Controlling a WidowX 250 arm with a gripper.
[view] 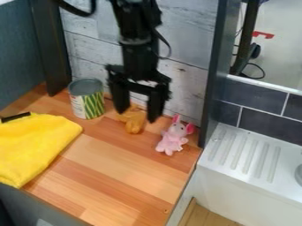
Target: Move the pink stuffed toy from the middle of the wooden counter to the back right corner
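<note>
The black gripper (137, 115) hangs over the back of the wooden counter with its two fingers spread apart and nothing seen gripped between them. Just below and behind it is a small orange-brown toy (134, 122), partly hidden by the gripper; whether they touch I cannot tell. Right of the gripper, a pink plush toy (172, 138) with large ears lies on the wood. To the left stands an open-topped can (87, 99) with a green and white label.
A yellow cloth (36, 143) covers the left part of the wooden counter (112, 181), with a dark object at its upper edge. Behind rises a whitewashed plank wall (189, 95). A dark upright panel (213, 75) divides the counter from the white sink unit (247, 154) at right.
</note>
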